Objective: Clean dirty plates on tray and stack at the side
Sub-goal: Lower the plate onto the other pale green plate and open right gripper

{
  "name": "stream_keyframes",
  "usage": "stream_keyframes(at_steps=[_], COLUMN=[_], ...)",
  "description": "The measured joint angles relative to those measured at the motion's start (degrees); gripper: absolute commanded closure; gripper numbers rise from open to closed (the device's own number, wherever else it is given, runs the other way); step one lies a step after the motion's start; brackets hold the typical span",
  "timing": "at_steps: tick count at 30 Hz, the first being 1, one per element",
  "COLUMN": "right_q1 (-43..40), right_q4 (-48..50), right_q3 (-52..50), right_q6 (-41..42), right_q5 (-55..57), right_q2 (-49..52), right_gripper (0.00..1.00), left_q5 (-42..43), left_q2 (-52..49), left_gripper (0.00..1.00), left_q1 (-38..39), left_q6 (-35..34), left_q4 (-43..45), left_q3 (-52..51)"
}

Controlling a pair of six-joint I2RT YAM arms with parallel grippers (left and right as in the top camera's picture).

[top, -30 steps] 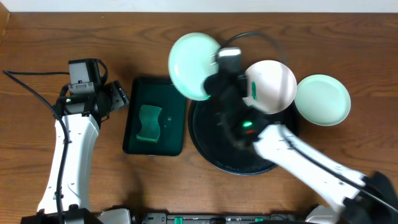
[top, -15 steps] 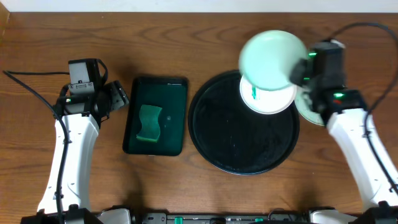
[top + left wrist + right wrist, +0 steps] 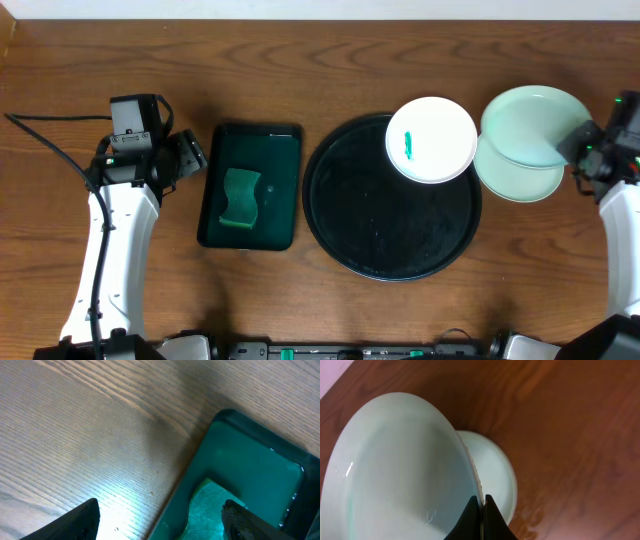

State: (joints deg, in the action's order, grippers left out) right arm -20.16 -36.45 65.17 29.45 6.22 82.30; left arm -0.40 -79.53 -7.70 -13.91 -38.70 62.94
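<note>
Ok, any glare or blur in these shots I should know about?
Overhead: sharp except for motion blur on the right gripper, and evenly lit, with a faint sheen on the black tray. Left wrist: a bright glare patch on the wood table, and the left gripper's fingers look dark and soft. Right wrist: small highlights on the held plate; the wood behind looks slightly soft.

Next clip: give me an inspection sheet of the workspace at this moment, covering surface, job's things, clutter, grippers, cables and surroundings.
Surface: wooden table, bare brown grain.
Job's things: black tray mid-table; white plate with a green smear lies over its far right rim; pale mint plate held tilted over a second mint plate lying right of the tray.
Clutter: green rectangular tray holding a sponge, left of the black tray.
Grippers: left gripper open, empty; right gripper shut on the pale mint plate's rim.
Cables: black cable beside the left arm.
Surroundings: pale strip past the far edge; nothing else seen.
</note>
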Motion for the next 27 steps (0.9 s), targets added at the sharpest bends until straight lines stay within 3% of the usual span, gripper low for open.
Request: stream_keyframes(at_steps=[13, 27], right_q1=[-4.7, -4.7], right_q4=[1.6, 10.3], right_q3=[-3.5, -10.8], right_q6=[0.1, 0.8], right_q5=[2.6, 2.8], right_q2=[0.0, 6.5], right_gripper=[0.99, 0.99], left_q5=[0.0, 0.0], left_q2=[0.0, 0.0], left_gripper=[0.22, 0.21], left_q1=[0.0, 0.0], left_q6=[0.0, 0.0], left_q4=[0.0, 0.0], left_q3=[0.0, 0.0])
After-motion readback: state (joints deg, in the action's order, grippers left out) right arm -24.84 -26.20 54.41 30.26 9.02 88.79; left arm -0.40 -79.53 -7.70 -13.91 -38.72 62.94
